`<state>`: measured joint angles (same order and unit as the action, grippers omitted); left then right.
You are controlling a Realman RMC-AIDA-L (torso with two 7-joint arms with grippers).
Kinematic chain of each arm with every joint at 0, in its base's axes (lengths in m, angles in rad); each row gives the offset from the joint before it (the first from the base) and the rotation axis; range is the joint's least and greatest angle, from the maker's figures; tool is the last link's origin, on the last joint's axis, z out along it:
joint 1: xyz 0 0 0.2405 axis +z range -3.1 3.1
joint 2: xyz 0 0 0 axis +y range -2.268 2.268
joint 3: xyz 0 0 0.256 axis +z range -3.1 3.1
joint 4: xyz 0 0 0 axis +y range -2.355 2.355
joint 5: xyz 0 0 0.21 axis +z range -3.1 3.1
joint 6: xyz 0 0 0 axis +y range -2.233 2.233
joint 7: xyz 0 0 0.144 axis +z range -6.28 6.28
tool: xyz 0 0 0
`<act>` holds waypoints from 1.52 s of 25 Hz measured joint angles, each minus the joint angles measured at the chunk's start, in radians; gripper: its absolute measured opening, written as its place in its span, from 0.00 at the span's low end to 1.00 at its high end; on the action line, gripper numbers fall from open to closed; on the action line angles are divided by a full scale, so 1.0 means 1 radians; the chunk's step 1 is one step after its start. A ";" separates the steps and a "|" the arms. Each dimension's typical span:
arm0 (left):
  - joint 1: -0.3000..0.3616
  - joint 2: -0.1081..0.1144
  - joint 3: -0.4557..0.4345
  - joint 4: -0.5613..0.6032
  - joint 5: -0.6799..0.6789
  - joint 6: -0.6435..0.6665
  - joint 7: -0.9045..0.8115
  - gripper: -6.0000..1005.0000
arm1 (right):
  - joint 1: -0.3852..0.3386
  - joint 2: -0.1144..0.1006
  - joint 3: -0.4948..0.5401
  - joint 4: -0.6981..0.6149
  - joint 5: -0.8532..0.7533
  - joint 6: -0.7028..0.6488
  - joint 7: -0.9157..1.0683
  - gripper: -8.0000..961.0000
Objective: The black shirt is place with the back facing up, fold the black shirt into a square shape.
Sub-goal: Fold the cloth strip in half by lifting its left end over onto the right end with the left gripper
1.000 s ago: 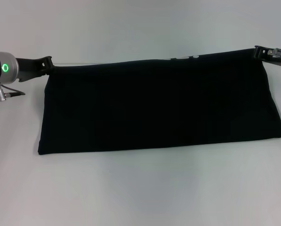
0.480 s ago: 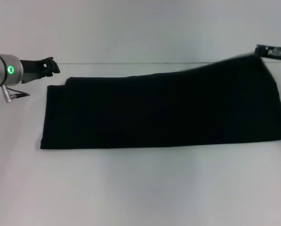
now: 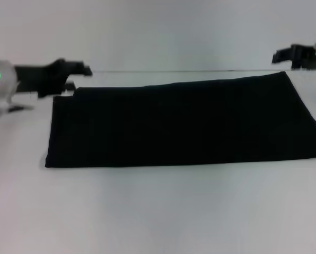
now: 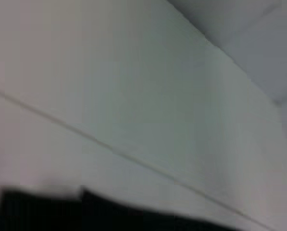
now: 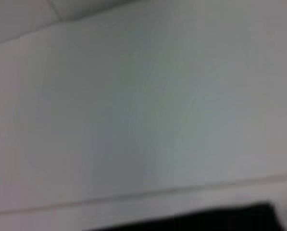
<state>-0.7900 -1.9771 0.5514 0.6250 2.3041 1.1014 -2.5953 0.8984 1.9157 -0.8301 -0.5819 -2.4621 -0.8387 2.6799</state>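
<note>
So we've got the shirt (image 3: 181,123) lying flat mid-table as a long folded band, 9 to 3 o'clock. Left gripper (image 3: 78,71) hovers off its 10 o'clock corner, right gripper (image 3: 285,55) off the 2 o'clock corner. Both have their fingers apart, and neither holds cloth. We reckon the lengthwise fold's done; next is grabbing one end and folding it across.

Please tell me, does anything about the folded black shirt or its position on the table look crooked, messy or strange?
Only slightly. The black shirt lies flat as a long band, but its far-left corner shows a small step where the layers do not line up. The left gripper and right gripper are both off the cloth.
</note>
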 joint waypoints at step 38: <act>0.287 -0.020 -0.370 -0.170 0.045 0.213 -0.061 0.65 | -0.096 -0.063 0.219 -0.098 0.058 -0.323 0.008 0.62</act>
<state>-0.5031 -1.9969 0.1810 0.4550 2.3495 1.3140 -2.6566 0.8019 1.8529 -0.6107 -0.6803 -2.4037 -1.1614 2.6875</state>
